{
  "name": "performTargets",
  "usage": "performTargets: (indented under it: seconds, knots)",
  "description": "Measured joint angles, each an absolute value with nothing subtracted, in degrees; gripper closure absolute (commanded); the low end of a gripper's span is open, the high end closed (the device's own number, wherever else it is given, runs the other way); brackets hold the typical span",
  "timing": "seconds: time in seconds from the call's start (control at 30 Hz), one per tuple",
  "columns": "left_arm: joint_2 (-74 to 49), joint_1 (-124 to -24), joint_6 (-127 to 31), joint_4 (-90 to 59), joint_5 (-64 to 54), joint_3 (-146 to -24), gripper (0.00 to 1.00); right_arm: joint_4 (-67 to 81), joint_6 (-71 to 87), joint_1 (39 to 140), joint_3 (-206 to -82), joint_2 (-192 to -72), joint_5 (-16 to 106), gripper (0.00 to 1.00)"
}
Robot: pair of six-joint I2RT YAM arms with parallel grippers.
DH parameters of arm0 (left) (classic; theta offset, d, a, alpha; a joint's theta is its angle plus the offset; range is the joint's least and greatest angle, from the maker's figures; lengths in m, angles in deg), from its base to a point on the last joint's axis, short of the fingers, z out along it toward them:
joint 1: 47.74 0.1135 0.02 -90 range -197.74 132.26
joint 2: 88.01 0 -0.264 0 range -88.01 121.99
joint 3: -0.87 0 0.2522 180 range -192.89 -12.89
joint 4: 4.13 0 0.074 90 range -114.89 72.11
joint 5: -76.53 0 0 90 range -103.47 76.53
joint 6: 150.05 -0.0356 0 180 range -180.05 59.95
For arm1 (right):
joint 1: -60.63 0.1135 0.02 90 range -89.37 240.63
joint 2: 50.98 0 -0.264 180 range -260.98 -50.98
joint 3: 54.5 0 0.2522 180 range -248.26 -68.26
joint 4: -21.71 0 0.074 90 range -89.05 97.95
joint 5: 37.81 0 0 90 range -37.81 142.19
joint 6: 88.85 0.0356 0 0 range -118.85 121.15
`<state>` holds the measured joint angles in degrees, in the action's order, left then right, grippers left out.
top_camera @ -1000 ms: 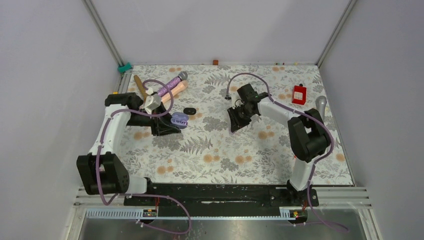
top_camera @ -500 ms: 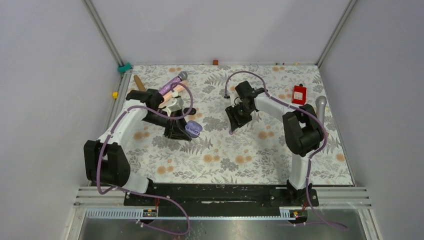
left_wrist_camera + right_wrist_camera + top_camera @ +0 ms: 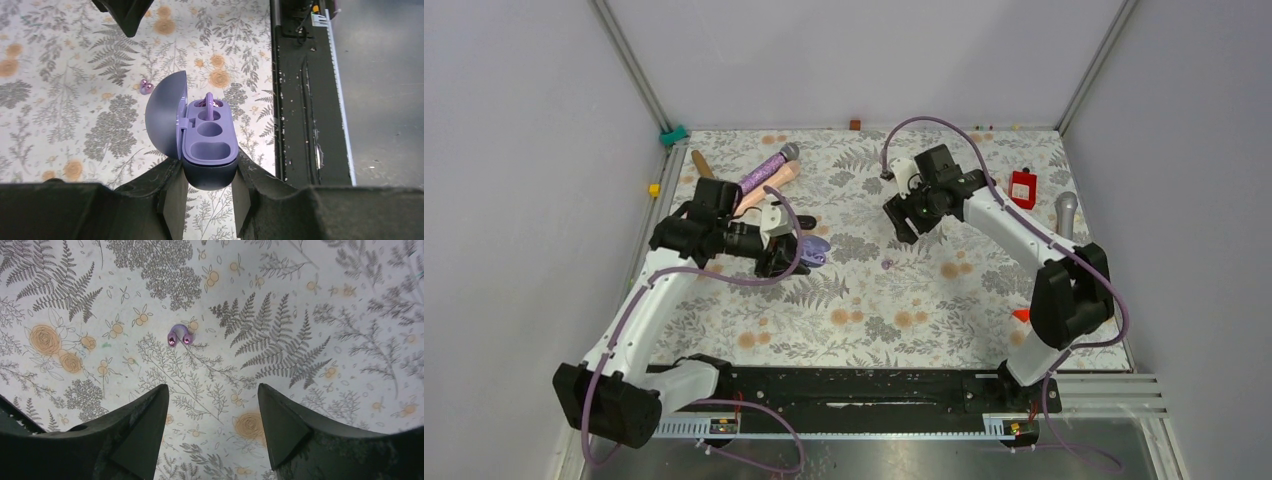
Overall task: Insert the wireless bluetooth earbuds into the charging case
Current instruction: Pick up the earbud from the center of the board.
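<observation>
Two purple earbuds (image 3: 180,335) (image 3: 209,101), one charging case (image 3: 207,145), three microphones (image 3: 762,170) (image 3: 782,178) (image 3: 1065,207), one red box (image 3: 1022,187).

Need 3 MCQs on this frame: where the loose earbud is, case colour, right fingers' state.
1. Where is the loose earbud?
A) on the table
B) in the case
C) between the right fingers

2. What colour is the case?
A) red
B) white
C) purple

3. The right fingers are:
A) shut on an earbud
B) open, empty
C) shut, empty

1 A: the earbud lies on the table ahead of the right fingers.
2 C: the case, gripped by the left fingers, is purple inside and out.
3 B: the right wrist view shows them apart with nothing between.
</observation>
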<state>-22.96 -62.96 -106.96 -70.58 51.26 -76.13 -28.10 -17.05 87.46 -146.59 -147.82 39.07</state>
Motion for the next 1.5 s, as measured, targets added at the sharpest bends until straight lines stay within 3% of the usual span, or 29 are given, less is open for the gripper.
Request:
performTargets:
  seconds: [0.23,0.53,1.5]
  knots:
    - [-31.5,-63.1,-105.4,-68.0,47.3,-72.7,1.0,-26.6,-21.2,87.5,-148.6,-149.6,38.9,0.3]
    - [-44.0,-58.9,-104.3,-64.7,47.8,-63.5,1.0,-32.0,-19.1,87.5,-166.4,-165.0,39.5,0.28]
    - [-42.4,-53.3,-102.2,-61.4,57.1,-62.0,0.98,-39.1,-20.2,94.8,-167.4,-173.9,56.1,0.28]
